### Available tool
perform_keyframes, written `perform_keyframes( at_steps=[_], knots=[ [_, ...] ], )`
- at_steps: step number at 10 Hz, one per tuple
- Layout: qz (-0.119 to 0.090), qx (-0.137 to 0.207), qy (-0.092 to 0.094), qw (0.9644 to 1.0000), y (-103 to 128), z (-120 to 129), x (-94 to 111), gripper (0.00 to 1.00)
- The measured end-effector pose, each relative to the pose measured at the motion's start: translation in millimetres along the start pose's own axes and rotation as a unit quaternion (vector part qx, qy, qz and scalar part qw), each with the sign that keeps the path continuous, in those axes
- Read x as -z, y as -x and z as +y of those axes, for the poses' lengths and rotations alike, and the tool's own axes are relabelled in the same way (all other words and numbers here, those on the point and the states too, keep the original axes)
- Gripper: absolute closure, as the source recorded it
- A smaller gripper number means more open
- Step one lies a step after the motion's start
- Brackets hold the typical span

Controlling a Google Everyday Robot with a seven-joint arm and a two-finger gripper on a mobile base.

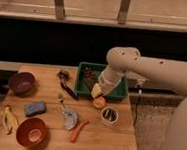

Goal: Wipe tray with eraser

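My arm reached in from the right, and my gripper (97,91) hung low over the front edge of the green tray (81,81), at the back of the wooden counter (111,144). I could not tell whether it was spread or closed on anything. The eraser (89,82), a dark flat shape, showed within the tray's outline, left of middle, at my gripper; contact was unclear, and so was whether it was in the tray or above it. A round fruit (99,102) sat on the counter just in front of the tray, with a small round cup (109,115) near it. Far to the left were a purple bowl (22,82), a blue block (35,108), a banana (9,119) and a reddish bowl (30,132).
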Motion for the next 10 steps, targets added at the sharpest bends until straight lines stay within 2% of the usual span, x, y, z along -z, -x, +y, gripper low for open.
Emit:
perform_keyframes(
  at_steps=[2,5,8,10],
  knots=[
    [0.0,-0.01,-0.008,0.9999,11.4,-15.0,-3.9,1.0],
    [-0.006,-0.028,-0.028,0.9992,31.4,-44.9,5.2,1.0],
    [-0.02,-0.06,-0.043,0.9971,38.1,-71.9,15.5,1.0],
    [-0.021,-0.079,-0.042,0.9958,35.9,-87.0,13.8,1.0]
  ],
)
